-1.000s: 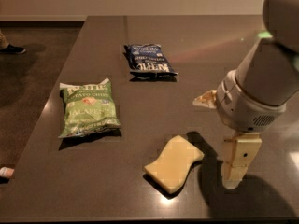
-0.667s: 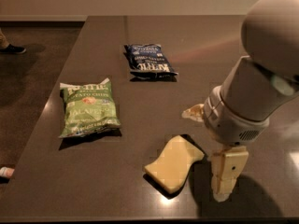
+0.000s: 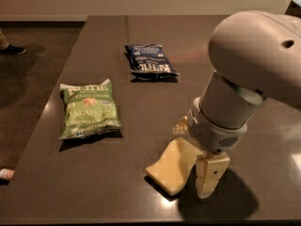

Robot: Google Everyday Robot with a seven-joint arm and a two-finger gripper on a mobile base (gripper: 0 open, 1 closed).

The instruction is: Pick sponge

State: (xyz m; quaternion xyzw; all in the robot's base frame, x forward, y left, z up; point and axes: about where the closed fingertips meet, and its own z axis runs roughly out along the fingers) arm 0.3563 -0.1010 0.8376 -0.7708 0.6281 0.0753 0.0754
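Note:
The pale yellow sponge (image 3: 170,167) lies on the dark table (image 3: 141,107) near its front edge, with its right end hidden under the arm. My gripper (image 3: 195,150) hangs from the large white arm (image 3: 244,79) right over that end. It is open. One beige finger (image 3: 210,174) stands at the sponge's near right side and the other finger (image 3: 181,125) shows behind its far edge. The sponge rests flat on the table.
A green chip bag (image 3: 88,109) lies to the left of the sponge. A dark blue chip bag (image 3: 150,60) lies further back. The table's front edge runs just below the sponge. A person's shoe (image 3: 11,49) is on the floor at far left.
The arm has moved left and toward the sponge. The gripper, which stood beside the sponge's right end, now straddles that end and covers part of it. The sponge has not moved.

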